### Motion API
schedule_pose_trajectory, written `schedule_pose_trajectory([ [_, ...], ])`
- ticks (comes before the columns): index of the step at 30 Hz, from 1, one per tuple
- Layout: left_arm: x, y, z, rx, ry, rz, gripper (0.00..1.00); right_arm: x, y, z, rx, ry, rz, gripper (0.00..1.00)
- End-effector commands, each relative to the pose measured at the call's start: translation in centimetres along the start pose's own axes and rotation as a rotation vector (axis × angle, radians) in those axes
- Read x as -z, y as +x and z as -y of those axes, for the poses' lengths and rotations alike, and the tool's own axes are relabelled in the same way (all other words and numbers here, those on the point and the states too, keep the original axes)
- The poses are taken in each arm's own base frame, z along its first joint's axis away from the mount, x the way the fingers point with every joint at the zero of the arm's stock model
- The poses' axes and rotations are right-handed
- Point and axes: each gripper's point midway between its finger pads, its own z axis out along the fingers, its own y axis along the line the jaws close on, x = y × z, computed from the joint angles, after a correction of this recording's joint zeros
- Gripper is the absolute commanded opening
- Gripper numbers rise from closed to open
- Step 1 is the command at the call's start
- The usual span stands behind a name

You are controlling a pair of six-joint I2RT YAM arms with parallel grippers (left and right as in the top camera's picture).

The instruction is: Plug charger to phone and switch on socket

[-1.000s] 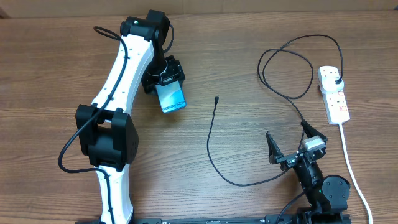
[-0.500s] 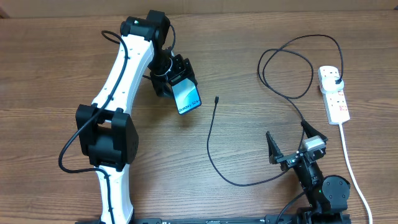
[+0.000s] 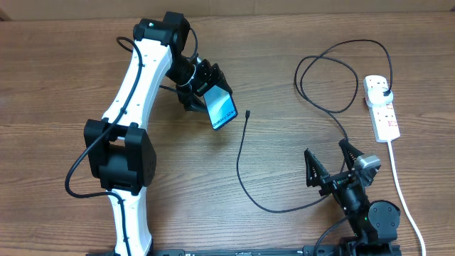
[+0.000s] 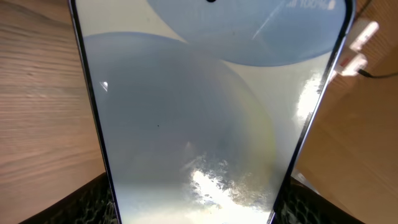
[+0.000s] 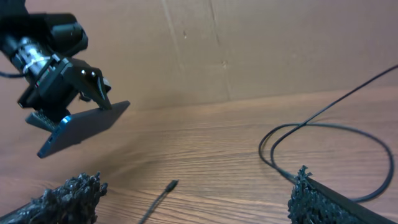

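Landmark: the charger's plug tip (image 3: 247,113), lying on the table (image 3: 64,85).

- Left gripper (image 3: 207,91) pinches the phone (image 3: 222,109) by one short end. We see the phone lifted and tilted, its free end just beside the tip on the left arm's side. We judge this presents it for mating.
- Right gripper (image 3: 331,162) has its jaws spread and empty. It sits well apart from the tip, toward the robot's base, beyond the cable (image 3: 240,167).
- The socket (image 3: 382,107) is well apart from the tip, on the right arm's side. The black plug looks seated in it. We cannot tell the switch state.
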Motion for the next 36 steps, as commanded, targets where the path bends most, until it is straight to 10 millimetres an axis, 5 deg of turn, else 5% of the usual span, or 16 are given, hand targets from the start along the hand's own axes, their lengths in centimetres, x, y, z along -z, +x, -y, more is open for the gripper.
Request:
schedule_pose_trajectory([
  [1, 1.0, 1.2, 2.4, -0.020, 0.113, -0.043, 0.76, 0.0, 0.1, -0.2, -0.084, -0.012, 0.004, 1.00],
  [18, 1.0, 1.0, 2.6, -0.027, 0.115, -0.037, 0.77, 0.1, 0.6, -2.1, -0.177, -0.122, -0.034, 1.00],
  [26, 1.0, 0.9, 2.6, 0.102, 0.116, -0.040, 0.75, 0.6, 0.5, -3.6, -0.291, -0.173, -0.116, 1.00],
  [36, 1.3, 2.0, 4.0, 0.230, 0.190, -0.119, 0.67, 0.3, -2.9, -5.5, -0.341, -0.194, -0.247, 1.00],
])
